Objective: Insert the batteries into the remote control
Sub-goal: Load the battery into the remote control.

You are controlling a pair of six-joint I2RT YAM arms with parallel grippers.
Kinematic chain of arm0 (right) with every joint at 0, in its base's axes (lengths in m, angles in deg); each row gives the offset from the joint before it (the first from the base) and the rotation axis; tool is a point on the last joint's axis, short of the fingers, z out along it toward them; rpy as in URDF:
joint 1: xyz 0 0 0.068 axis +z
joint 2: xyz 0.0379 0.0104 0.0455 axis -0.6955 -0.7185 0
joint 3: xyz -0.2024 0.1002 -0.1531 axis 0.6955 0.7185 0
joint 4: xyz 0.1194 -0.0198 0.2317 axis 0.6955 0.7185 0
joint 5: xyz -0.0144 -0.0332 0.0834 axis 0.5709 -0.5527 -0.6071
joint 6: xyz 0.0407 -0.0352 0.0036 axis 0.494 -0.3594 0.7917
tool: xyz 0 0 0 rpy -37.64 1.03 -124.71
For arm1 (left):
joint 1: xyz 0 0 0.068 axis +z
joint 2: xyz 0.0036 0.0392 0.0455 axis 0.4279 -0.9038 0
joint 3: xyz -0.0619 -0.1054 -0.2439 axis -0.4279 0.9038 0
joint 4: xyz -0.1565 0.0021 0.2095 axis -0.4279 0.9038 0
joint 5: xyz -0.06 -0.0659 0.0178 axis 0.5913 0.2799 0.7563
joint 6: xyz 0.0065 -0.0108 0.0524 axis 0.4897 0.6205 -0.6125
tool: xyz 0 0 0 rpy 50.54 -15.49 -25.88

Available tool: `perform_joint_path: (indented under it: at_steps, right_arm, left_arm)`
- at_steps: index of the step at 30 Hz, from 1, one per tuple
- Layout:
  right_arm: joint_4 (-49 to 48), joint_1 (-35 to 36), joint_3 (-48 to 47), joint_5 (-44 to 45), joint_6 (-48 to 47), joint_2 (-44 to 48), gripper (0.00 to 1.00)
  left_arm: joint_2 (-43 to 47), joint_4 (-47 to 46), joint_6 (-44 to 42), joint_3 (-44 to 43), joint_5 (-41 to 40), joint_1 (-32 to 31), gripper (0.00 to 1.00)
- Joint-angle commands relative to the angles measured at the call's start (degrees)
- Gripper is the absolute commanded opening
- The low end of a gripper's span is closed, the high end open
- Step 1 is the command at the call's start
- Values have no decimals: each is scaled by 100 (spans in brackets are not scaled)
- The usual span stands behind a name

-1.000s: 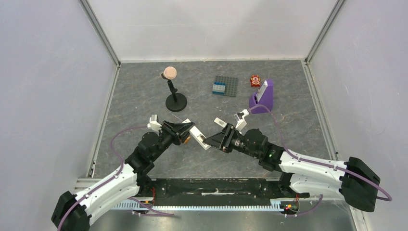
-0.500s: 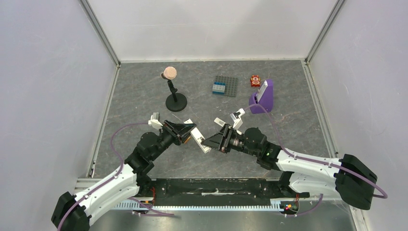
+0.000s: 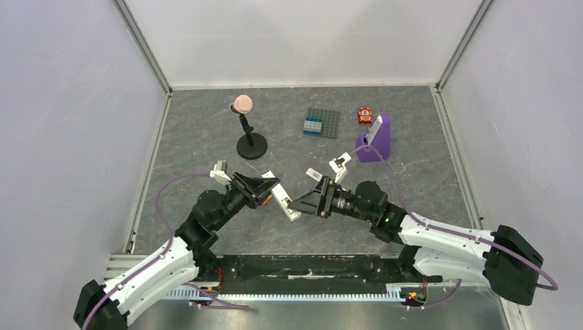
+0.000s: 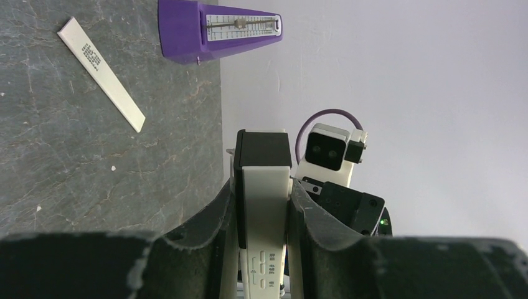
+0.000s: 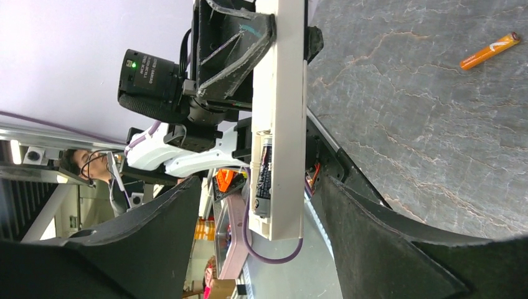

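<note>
Since a second ago the right hand has spread its jaws wide and now stands open around the free end of the remote control, holding nothing. The left hand is closed on the remote's other end and keeps it lifted off the bench, recess side turned toward the right arm, which looks like a way to brace it while the other hand does the loading. The dark battery lies lengthwise in the recess, so the opening reads as a release after seating it. The orange battery is on the bench, well apart from both hands, and I judge it to be the next thing to fetch. A flat white strip, probably the cover, lies on the bench.
</note>
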Motion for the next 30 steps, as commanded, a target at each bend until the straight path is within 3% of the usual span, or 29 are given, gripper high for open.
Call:
perform_joint_path:
  at_steps: [1,10,21,30]
  right_arm:
    - [-246,-42,22,-247,-233,173,72]
    - [-464,-55,280,-251,-110,209,58]
    - [-1145,-72,545,-274,133,249,51]
    - [-1329,-79,504,-296,218,182,38]
  left_arm:
    - [102,-48,-128,-124,-76,-23,2]
    - [104,-176,53,-133,-32,-18,2]
    - [14,-478,219,-22,46,-19,2]
    - [-43,-719,274,17,134,-18,2]
